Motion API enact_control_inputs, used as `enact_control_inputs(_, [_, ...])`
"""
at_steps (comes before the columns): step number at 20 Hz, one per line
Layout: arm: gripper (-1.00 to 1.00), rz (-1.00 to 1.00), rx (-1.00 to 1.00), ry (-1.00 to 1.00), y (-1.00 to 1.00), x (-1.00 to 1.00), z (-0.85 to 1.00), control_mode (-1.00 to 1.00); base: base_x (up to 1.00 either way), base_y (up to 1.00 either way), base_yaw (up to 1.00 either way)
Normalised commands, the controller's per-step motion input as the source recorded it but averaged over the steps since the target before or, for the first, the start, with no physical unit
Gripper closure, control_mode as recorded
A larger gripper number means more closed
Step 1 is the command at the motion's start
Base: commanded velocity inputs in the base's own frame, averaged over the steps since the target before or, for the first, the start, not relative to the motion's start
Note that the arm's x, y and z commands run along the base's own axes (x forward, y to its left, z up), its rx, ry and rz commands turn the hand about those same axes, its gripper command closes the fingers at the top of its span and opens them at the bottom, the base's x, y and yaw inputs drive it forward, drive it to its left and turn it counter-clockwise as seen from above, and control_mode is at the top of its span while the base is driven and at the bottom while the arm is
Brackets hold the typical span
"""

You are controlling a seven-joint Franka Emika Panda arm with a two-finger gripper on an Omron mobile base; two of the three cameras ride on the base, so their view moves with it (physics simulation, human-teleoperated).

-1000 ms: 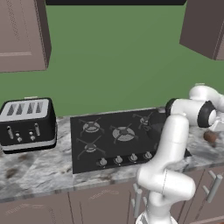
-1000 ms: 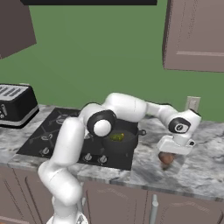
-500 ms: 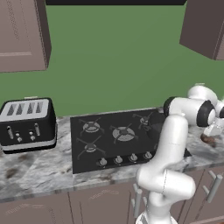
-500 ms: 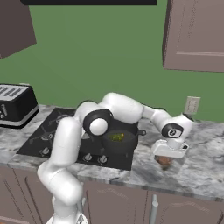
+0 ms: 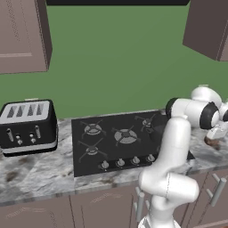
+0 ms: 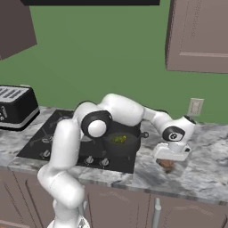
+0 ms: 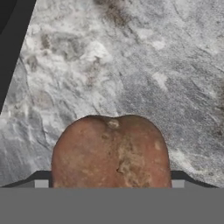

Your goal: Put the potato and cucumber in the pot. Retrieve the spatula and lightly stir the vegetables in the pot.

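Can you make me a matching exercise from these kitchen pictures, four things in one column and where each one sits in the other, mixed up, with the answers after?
Things:
1. potato
2. cucumber
3. pot
4. toaster

Places:
A. inside the pot
B. on the counter at the far left, beside the stove
C. on the right side of the stove
D. on the marble counter right of the stove, under the gripper

Pairs: 1-D, 2-A, 3-C, 4-B
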Motion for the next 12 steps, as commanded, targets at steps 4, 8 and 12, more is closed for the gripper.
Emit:
enact_control_inputs(4, [1.00, 0.00, 0.00, -0.06, 0.00, -0.55, 0.26, -1.00, 0.00, 0.00, 0.00])
enact_control_inputs(8, [1.00, -0.03, -0.01, -0.19, 0.17, -0.46, 0.46, -1.00, 0.00, 0.00, 0.00])
enact_control_inputs(12, [1.00, -0.07, -0.01, -0.22, 0.38, -0.35, 0.52, -1.00, 0.00, 0.00, 0.00])
